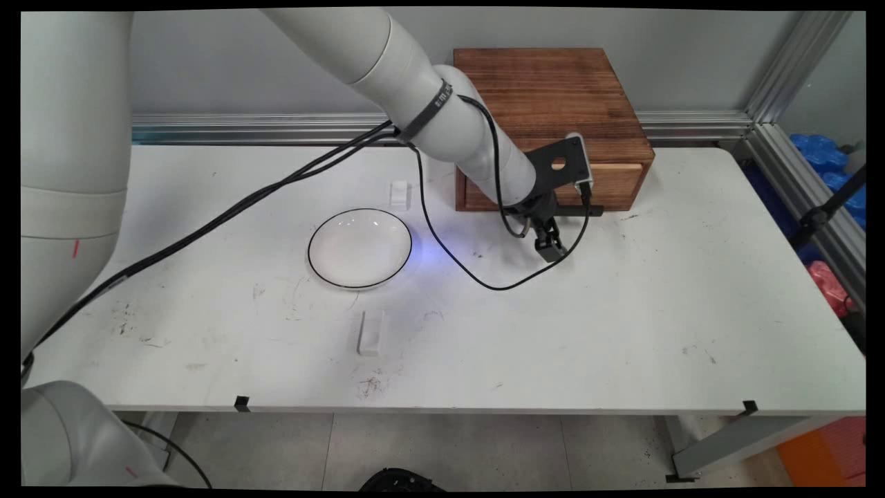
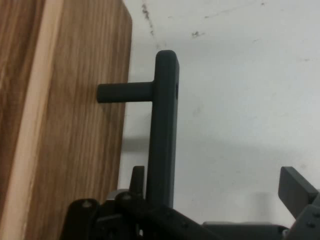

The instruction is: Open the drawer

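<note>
A white table (image 1: 622,332) fills most of the main view, scuffed with dark marks. At its back edge, against the wall, sits a wooden box (image 1: 553,104) with a drawer front (image 1: 615,181) facing the near side; in the hand view that drawer front (image 2: 65,125) fills the left part of the picture. Left of the box, well apart from it, a white bowl with a thin dark rim (image 1: 359,247) rests on the table. The arm reaches down from the upper left, black cables hanging from it, and ends in the claw (image 1: 550,243), which is low over the table just in front of the drawer. A dark bar handle (image 1: 588,209) stands off the drawer front on a short post; in the hand view the handle (image 2: 164,130) runs up from the bottom edge, with one finger (image 2: 136,181) just showing at its left side and the other finger (image 2: 296,189) far off to the right, so the claw stands wide open with the handle near one finger and nothing gripped. A small white block (image 1: 370,333) lies near the bowl on its near side, and a smaller white piece (image 1: 399,193) lies just behind the bowl.
</note>
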`<state>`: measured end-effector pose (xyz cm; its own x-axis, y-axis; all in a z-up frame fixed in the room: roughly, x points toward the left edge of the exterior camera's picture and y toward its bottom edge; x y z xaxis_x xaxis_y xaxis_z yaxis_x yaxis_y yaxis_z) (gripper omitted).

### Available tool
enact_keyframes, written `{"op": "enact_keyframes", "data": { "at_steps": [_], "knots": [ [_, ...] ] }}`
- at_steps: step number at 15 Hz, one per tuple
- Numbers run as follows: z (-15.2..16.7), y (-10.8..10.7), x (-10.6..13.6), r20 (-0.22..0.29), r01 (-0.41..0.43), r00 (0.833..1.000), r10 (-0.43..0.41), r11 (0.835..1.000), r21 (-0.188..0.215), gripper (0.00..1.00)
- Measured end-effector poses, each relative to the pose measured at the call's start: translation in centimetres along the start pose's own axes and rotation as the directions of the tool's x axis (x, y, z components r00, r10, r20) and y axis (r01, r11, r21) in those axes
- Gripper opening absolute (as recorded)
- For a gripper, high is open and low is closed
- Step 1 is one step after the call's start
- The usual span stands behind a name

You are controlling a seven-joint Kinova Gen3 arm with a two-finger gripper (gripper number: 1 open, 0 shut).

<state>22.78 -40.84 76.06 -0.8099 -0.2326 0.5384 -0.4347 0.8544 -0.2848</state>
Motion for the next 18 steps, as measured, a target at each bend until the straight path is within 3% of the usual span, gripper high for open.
{"op": "enact_keyframes", "data": {
  "at_steps": [18],
  "knots": [
    [-2.5, 4.2, 0.8, 0.017, 0.027, 1.000, -0.026, 0.998, -0.054, 1.00]
  ]
}}
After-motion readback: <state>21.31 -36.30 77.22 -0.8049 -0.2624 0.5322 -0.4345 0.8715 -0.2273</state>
